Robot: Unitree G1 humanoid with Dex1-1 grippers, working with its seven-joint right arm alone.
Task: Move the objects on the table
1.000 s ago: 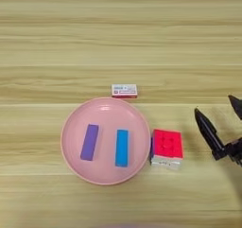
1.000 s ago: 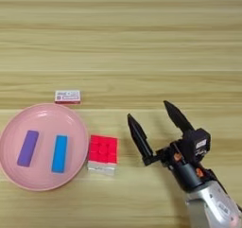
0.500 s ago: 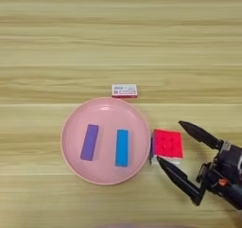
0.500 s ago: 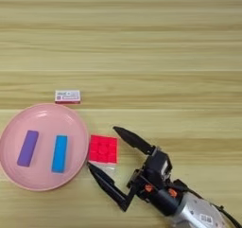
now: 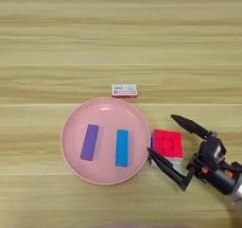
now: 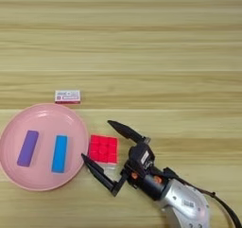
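Claw [image 6: 103, 143] lower right, fingers spread wide either side of the cube [image 5: 167, 144], gripping nothing, plate [image 5: 106, 177] left holding purple bar [image 5: 90, 142] and blue bar [image 5: 122, 148], box [image 5: 124, 90] above, tabletop [image 5: 121, 38]

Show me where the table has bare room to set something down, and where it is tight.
The table lies bare across its whole far half, beyond the small white-and-red box. It is crowded near: the pink plate holds the purple bar and blue bar, and the open right gripper straddles the puzzle cube beside it.
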